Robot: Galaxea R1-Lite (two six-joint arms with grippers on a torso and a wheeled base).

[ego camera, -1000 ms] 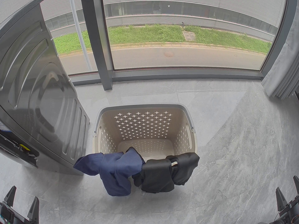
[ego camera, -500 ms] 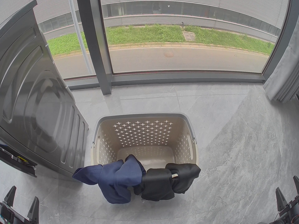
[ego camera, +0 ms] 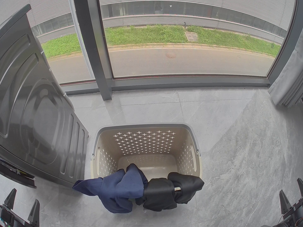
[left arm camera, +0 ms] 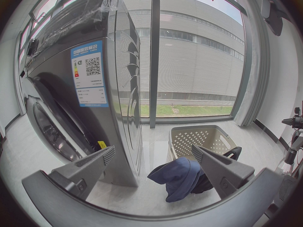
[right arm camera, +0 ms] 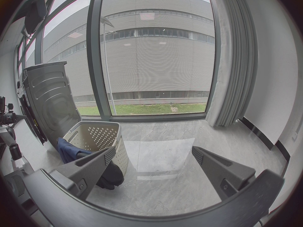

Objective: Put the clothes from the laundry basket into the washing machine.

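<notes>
A beige perforated laundry basket (ego camera: 145, 140) (left arm camera: 202, 137) (right arm camera: 94, 136) stands on the floor in front of me. A blue garment (ego camera: 118, 188) (left arm camera: 181, 177) (right arm camera: 68, 150) and a black garment (ego camera: 167, 189) (right arm camera: 110, 175) hang over its near rim. The grey washing machine (ego camera: 34, 111) (left arm camera: 94, 95) (right arm camera: 50, 95) stands to the left, its side panel facing the basket. My left gripper (ego camera: 22, 204) (left arm camera: 153, 153) is open, low at the left. My right gripper (ego camera: 292, 194) (right arm camera: 153, 153) is open, low at the right. Both are apart from the clothes.
Grey marble floor (ego camera: 236, 142) lies around the basket. A large window (ego camera: 189, 32) with a dark frame post (ego camera: 98, 48) closes the far side. A grey curtain (ego camera: 290, 85) (right arm camera: 233, 63) hangs at the right.
The whole head view has shifted: basket and washing machine sit lower and nearer in the picture, so the camera moved forward. Both grippers hold the same places, still open.
</notes>
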